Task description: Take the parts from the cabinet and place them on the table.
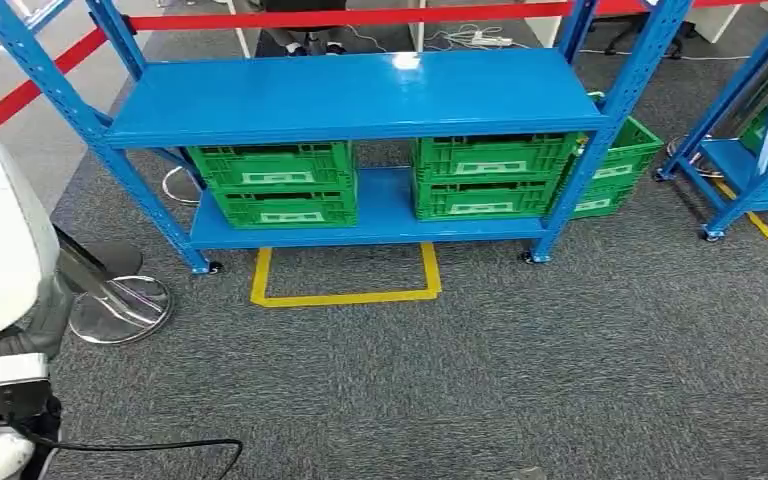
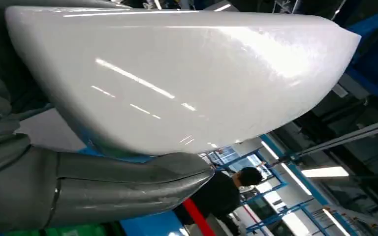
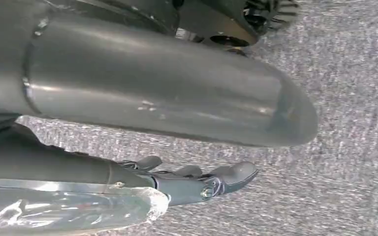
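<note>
The left hand holds a glossy white part – thumb pressed beneath it – while the right hand hangs over carpet, fingers straight, beside a clear wrapped thing – grip unclear

Blue rack: green crates on bottom shelf.

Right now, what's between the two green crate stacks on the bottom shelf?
Nothing: bare blue shelf between the left stack and the middle stack, in the head view.
</note>
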